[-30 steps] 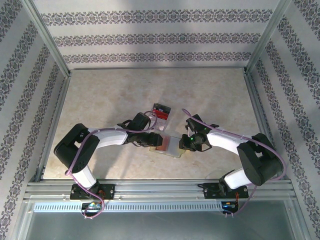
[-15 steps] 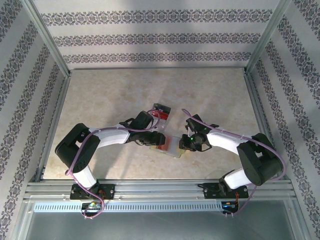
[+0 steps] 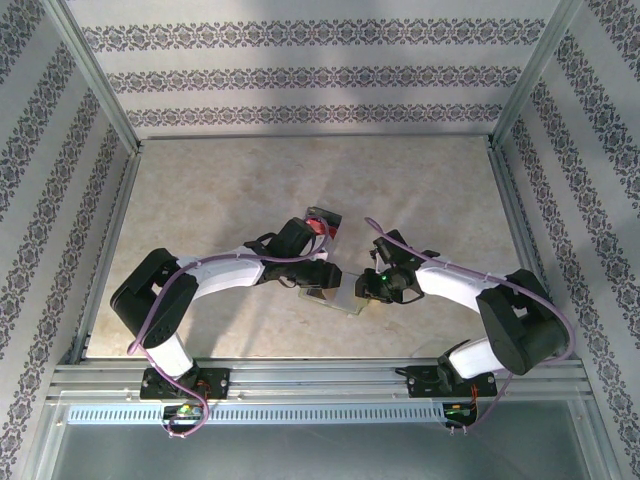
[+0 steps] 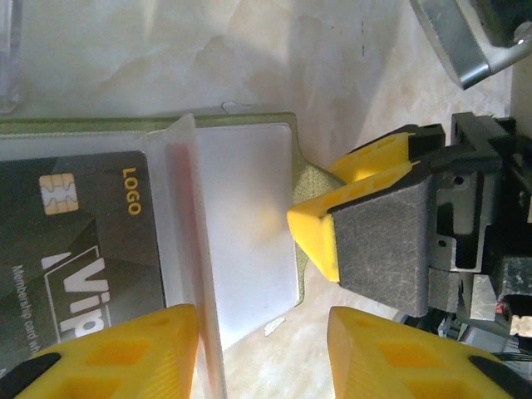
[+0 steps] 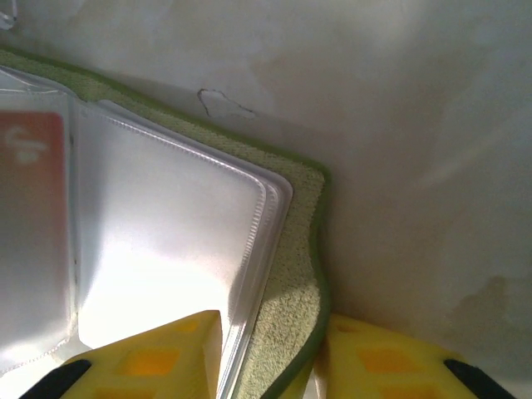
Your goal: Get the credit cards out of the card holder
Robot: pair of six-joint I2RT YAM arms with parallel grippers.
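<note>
Left claw slid right, arm outstretched — spread over card holder; right claw unclear.

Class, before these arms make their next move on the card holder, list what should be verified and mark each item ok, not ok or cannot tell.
1. The card holder lies open, sleeves showing: ok.
2. The dark card is out of the holder: not ok, it sits in one of the clear sleeves.
3. The red card is out: not ok, it is sleeved too.
4. The right gripper has its jaws on either side of the holder's edge: ok. Firm hold: cannot tell.
5. The left gripper has a card between its jaws: not ok, they stand open over the sleeves.
</note>
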